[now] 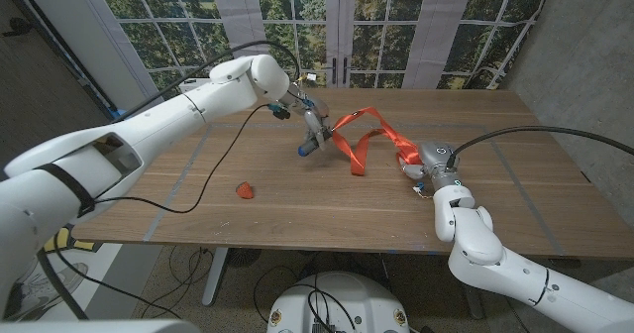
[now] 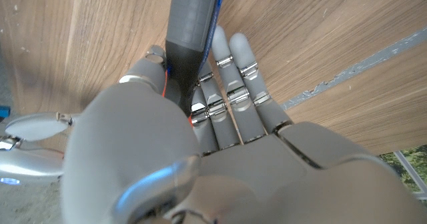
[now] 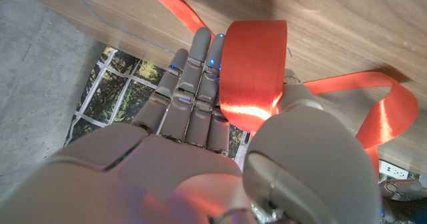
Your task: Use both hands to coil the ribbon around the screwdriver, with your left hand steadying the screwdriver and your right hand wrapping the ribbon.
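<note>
Plainly, the left hand [image 1: 302, 110] gripped the screwdriver [image 1: 313, 135] by its handle at the table's [image 1: 198, 184] far middle, bracing it for wrapping; its long axis ran steeply down toward the near side. Rightward, the orange ribbon [image 1: 362, 135] trailed loosely to the right hand [image 1: 424, 165], which pinched one end ready to wind.

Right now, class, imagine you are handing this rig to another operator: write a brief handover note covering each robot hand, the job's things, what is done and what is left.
Left robot hand: grips the screwdriver, handle end towards the table.
Right robot hand: holds one end of the orange ribbon, draped over its fingers.
The ribbon runs loosely from the screwdriver across the table to the right robot hand.
Done: both things are grasped.
Left: no neat coil visible yet; wrap the ribbon around the screwdriver.
A small red piece lies apart.
</note>
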